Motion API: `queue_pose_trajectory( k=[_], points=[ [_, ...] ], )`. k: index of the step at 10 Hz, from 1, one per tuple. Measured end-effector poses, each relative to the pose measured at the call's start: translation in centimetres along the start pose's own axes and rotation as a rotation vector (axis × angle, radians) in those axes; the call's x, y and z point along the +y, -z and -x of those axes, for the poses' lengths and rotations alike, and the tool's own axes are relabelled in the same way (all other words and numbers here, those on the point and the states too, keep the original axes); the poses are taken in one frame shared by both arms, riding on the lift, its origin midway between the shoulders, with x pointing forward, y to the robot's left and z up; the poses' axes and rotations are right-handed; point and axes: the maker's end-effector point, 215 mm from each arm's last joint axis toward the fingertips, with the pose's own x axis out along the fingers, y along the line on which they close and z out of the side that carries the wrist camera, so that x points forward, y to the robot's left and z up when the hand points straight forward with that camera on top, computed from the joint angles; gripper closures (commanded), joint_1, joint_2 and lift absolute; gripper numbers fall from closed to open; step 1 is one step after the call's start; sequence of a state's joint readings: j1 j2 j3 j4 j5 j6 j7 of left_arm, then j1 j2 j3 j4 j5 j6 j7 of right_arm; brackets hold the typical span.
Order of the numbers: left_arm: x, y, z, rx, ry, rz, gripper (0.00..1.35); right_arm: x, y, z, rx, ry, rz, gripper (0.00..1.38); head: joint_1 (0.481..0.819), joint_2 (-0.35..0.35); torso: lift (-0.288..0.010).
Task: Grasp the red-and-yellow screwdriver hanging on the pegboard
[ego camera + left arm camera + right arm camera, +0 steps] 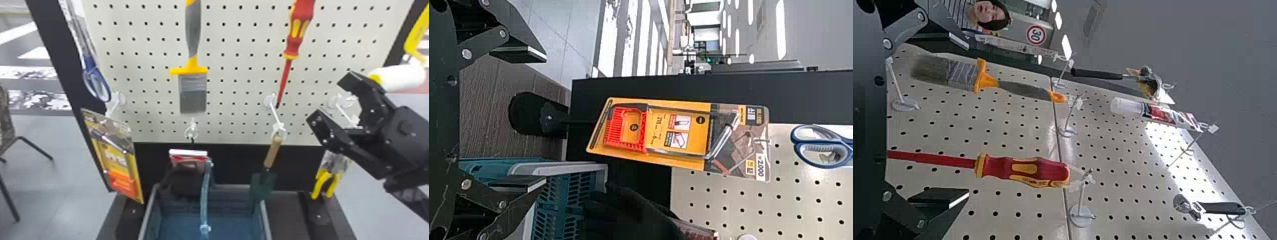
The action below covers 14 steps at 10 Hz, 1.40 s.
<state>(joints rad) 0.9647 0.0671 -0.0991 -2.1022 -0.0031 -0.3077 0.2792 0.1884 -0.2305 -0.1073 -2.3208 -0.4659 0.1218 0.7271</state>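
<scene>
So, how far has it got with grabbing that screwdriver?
Not grabbed yet: the screwdriver hangs from its hook on the pegboard. What looks done is the setting up, as the right gripper is in front of the board with its fingers open. Nothing is in hand; the left gripper is open and empty too. Left to do, probably: line up with the screwdriver and close the fingers on it.

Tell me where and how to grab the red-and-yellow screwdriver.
Grip the red-and-yellow screwdriver mid-handle, probably best from the front, one finger each side: it hangs thick handle up, thin shaft down, with the hook at its top and the pegboard behind.
</scene>
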Motion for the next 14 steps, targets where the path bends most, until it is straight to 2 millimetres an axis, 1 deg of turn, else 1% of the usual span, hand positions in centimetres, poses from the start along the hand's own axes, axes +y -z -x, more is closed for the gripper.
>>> queue_pose_trajectory(
  k=[1,2,4,5,6,9,10,12,14],
  points=[
    [0.1,0.0,0.0,0.001,-0.001,0.001,0.41,-0.4,-0.5,-0.1,-0.017,-0.001,-0.004,0.25,0.549,0.000,-0.100],
    [0.2,0.0,0.1,0.000,-0.002,0.001,0.41,-1.2,-1.7,-0.2,-0.030,0.004,0.032,0.25,0.549,0.000,-0.100],
    [0.1,-0.1,0.0,-0.004,-0.001,0.001,0.41,-3.0,-5.2,-0.8,-0.070,0.013,0.135,0.25,0.549,0.000,-0.100],
    [0.0,-0.1,-0.1,-0.004,0.002,0.001,0.41,-3.6,-6.3,-1.2,-0.089,0.014,0.162,0.25,0.549,0.000,-0.100],
    [-0.1,-0.2,-0.2,-0.005,0.005,0.001,0.41,-4.2,-6.6,-1.5,-0.096,0.018,0.175,0.25,0.549,0.000,-0.100],
    [-0.3,-0.1,-0.3,-0.003,0.007,0.003,0.41,-6.5,-6.2,-1.9,-0.098,0.049,0.183,0.25,0.549,0.000,-0.100],
    [-0.4,-0.2,-0.3,-0.004,0.009,0.003,0.41,-7.3,-6.2,-2.4,-0.110,0.053,0.183,0.24,0.549,0.000,-0.100],
    [-0.5,-0.2,-0.5,-0.005,0.011,0.003,0.41,-7.9,-5.8,-3.9,-0.138,0.035,0.144,0.24,0.549,0.000,-0.100],
    [-0.7,-0.1,-0.5,-0.005,0.014,0.004,0.41,-7.9,-4.3,-5.4,-0.159,0.011,0.067,0.24,0.549,0.000,-0.100]
  ],
)
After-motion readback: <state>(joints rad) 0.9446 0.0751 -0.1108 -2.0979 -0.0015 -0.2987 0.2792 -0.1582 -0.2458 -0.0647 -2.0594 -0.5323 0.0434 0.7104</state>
